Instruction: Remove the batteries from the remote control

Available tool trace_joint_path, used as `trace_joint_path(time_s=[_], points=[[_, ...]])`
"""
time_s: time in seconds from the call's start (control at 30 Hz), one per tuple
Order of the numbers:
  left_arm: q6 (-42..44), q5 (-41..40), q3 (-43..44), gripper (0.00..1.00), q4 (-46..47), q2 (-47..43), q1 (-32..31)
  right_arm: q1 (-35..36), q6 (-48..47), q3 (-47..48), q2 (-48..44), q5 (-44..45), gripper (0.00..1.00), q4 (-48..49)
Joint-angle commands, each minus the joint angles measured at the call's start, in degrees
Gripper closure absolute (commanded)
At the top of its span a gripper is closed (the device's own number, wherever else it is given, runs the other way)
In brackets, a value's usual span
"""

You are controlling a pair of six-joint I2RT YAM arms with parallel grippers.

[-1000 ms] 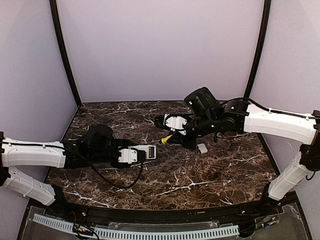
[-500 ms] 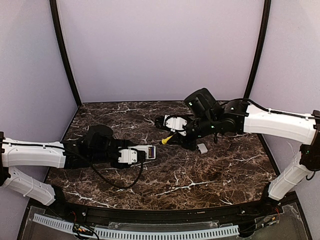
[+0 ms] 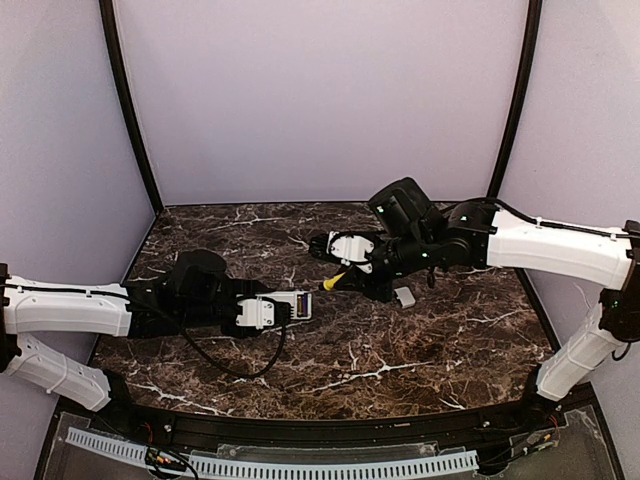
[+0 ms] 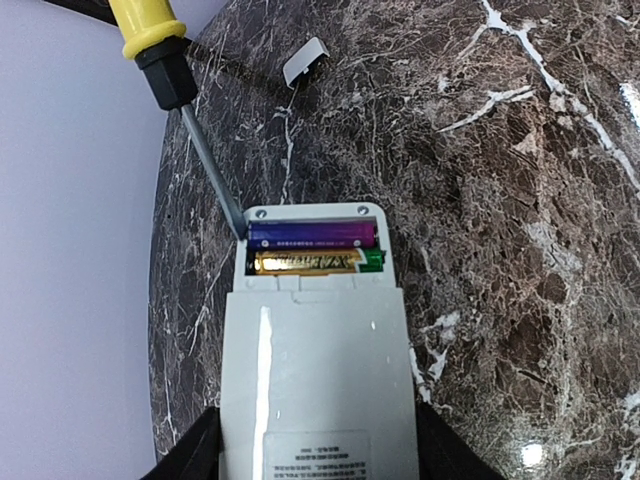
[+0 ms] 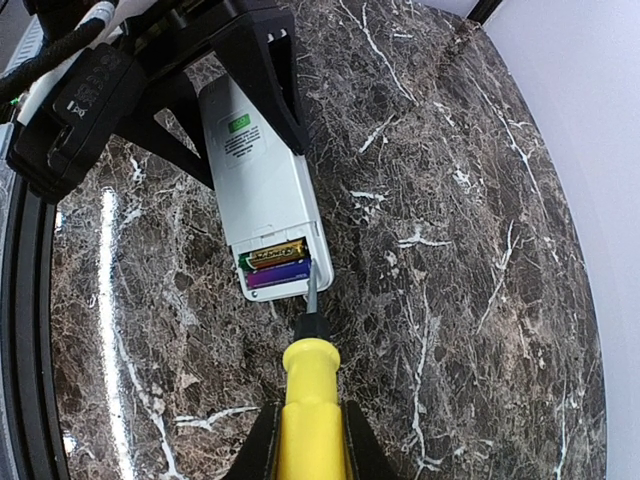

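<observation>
From above: the left claw (image 3: pixel 284 307) is clamped on the remote control (image 3: pixel 294 305), which is held up above the marble table (image 3: pixel 420 350) and juts out beyond its fingertips. The right claw (image 3: pixel 346 273) is closed on a yellow-handled screwdriver (image 3: pixel 333 281) that points out from it toward the remote. In the last second little has changed: the right arm has shifted by a hair and the remote has not budged. A small white cover (image 3: pixel 404 296) lies on the table behind the right claw, well away from the left one.

Left wrist: the remote's body is held between the two dark fingers and its open compartment is at the far end from the claw. Both batteries (image 4: pixel 310 248) are seated side by side, the purple one farther from the claw and the gold one nearer. The screwdriver's tip is at the compartment's corner, by one end of the purple cell.

Right wrist: the yellow handle is gripped between the fingers and the shaft runs straight ahead to the compartment's edge. The left claw's black jaws straddle the remote beyond it.

As it stands, no battery is out. The tool looks set to pry the purple cell, and a slip off the corner is the risk.
</observation>
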Motion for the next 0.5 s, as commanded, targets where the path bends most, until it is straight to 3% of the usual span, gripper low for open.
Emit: trace_joint_path(time_s=[0.0, 0.47], points=[[0.3, 0.8, -0.8, 1.00, 1.9, -2.0, -0.3, 0.5, 0.5, -0.2, 0.5, -0.3, 1.00, 1.2], [0.0, 0.7, -0.7, 1.00, 2.2, -2.0, -0.3, 0.7, 0.6, -1.0, 1.0, 0.8, 1.00, 0.8]])
